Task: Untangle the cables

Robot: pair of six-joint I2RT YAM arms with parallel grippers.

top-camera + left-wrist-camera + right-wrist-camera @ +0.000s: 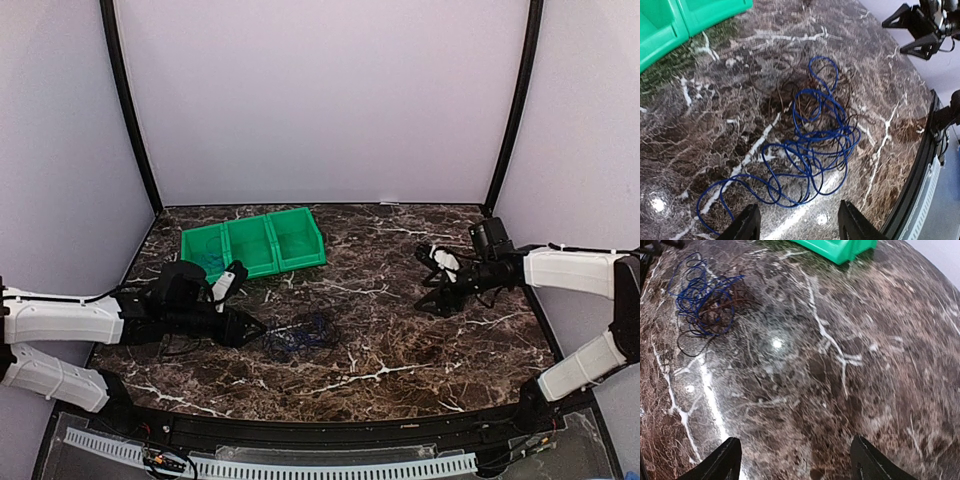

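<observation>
While the blue cable (812, 147) and the black cable (782, 97) lay interlaced in a single bunch, no part of the untangling could be judged complete. The bunch sat on the marble table (400, 350), left of centre and in front of the green bin (300, 262), which stood apart from it. Loops of the thin black cord passed through and under the blue loops, chiefly on the far side of the pile as the left wrist camera showed it. One longer blue loop trailed out of the bunch toward the left arm. Neither cord had been lifted or drawn clear of the other. By this reading, the whole separation was left to do: a strand had to be seized, the two cords pulled apart, and each laid by itself.

The left gripper (797, 222) was low over the table, just beside the near edge of the bunch. Its jaws stood partly apart with bare marble between them; they gripped nothing. Whether a finger touched the trailing blue loop could not be told.

The right gripper (795, 455) hung well apart from the cables, over the right half of the table. Its jaws stood wide and released, with only bare marble visible between them.
</observation>
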